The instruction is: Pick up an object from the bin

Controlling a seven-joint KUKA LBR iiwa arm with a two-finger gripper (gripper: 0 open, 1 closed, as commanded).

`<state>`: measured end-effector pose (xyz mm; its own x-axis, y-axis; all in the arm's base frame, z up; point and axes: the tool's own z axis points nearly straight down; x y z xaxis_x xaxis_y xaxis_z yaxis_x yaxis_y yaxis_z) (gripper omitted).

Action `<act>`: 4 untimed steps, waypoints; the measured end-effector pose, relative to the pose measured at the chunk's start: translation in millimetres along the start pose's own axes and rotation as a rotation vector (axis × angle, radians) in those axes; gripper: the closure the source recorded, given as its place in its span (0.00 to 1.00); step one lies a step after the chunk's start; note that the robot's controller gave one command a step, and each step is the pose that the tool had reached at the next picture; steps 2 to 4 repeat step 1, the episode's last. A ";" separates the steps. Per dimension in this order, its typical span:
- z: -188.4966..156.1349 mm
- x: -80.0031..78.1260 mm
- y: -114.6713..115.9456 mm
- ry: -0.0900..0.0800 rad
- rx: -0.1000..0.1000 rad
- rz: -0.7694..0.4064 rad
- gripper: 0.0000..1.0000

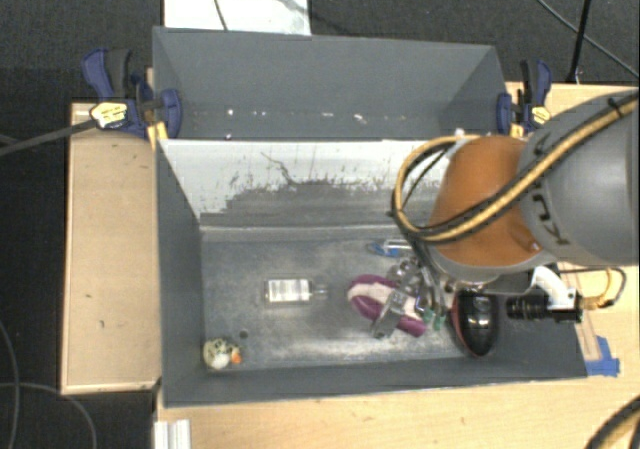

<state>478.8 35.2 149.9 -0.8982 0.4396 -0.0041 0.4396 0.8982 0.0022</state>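
claw (404, 305) seen set over right end of purple curved thing (366, 293); long axis left-right along bin (290, 337) floor; claw opening cannot be told.

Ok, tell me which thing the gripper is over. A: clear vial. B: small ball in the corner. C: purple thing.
C: the gripper is right above the purple thing on the bin floor; the vial lies apart from it, and the ball sits in a near corner.
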 end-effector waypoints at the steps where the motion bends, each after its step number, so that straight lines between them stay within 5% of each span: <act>1: -41.0 -1.1 0.2 0.000 0.000 -0.008 1.00; 4: -41.0 -1.1 0.2 0.000 0.000 -0.008 1.00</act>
